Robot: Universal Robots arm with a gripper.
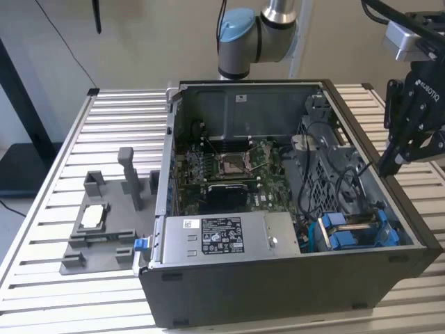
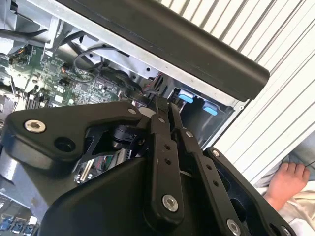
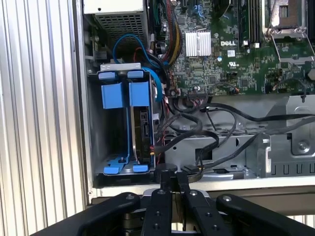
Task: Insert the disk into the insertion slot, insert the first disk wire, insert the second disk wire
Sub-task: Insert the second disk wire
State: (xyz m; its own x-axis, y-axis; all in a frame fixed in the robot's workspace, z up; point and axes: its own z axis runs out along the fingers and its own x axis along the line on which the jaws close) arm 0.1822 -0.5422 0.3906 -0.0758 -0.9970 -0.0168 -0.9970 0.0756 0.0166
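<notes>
Bright even light; table slats [image 2: 290, 73] glaring; case [image 1: 278, 292] interior shadowed.

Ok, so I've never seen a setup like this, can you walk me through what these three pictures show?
This is a robot arm over an open computer case that lies on a slatted metal table. The exterior view takes in the whole scene from off the arm. Both wrist views come from cameras riding on the arm, looking past its black gripper into the case. The gripper hangs by the case's wall on the exterior view's right, shut, with a black disk cable at its fingertips. Inside, the disk in its blue carrier sits in its bay near the silver power-supply box. A grey fixture lies on the table at the exterior view's left.
</notes>
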